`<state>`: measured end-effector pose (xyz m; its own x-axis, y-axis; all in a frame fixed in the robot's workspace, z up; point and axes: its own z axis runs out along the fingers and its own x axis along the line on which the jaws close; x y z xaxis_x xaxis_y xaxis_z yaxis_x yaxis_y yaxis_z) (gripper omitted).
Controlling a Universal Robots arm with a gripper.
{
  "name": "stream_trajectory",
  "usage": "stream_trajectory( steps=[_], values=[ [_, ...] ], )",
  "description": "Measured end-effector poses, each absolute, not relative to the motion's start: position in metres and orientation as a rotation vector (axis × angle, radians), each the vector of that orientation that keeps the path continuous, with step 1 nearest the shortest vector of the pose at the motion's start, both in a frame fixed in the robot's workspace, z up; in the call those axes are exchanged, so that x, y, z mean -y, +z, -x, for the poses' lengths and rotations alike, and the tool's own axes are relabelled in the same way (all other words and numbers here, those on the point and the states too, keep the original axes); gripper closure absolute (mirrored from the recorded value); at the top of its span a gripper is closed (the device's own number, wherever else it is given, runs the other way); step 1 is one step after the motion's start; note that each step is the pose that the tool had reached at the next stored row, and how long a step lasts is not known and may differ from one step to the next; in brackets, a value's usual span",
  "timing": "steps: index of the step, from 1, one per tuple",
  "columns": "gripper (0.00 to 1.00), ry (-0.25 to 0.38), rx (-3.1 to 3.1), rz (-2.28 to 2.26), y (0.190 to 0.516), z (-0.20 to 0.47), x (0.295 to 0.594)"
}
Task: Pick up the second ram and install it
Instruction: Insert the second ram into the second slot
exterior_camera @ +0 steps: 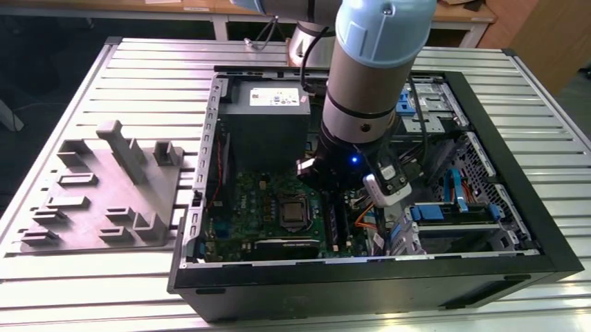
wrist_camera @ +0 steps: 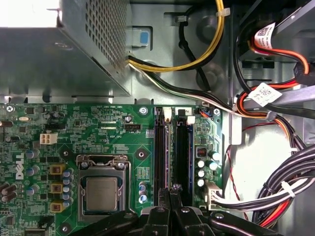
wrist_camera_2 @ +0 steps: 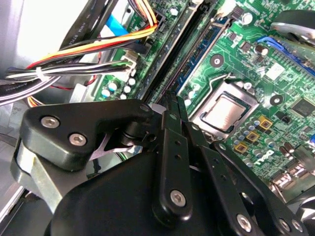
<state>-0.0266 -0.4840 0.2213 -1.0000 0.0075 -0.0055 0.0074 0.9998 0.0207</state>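
My gripper (wrist_camera: 175, 189) hangs low inside the open computer case (exterior_camera: 517, 228), over the memory slots of the green motherboard (wrist_camera: 113, 128). Its two black fingers (wrist_camera_2: 170, 132) are pressed together, so it is shut. A thin dark board, the second ram (wrist_camera: 168, 157), stands on edge in the slot second from the processor socket (wrist_camera: 101, 189). The fingertips sit partway along that slot. I cannot tell whether they touch the board. In the second wrist view the long dark slots (wrist_camera_2: 183, 46) run away from the fingertips. The arm (exterior_camera: 365, 104) reaches down into the case in the exterior view.
Black, orange, yellow and red cables (wrist_camera: 275, 191) bunch close beside the slots. The grey power supply (wrist_camera: 59, 64) borders the board. Blue drive brackets (exterior_camera: 452, 207) fill the case at the exterior view's right. A grey fixture block (exterior_camera: 102, 187) lies on the slatted table at its left.
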Motion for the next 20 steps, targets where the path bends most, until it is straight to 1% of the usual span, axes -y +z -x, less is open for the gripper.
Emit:
stream_trajectory(
  steps=[20],
  values=[
    [0.89,0.032,-3.136,-0.012,0.2153,0.0266,0.484]
  ],
)
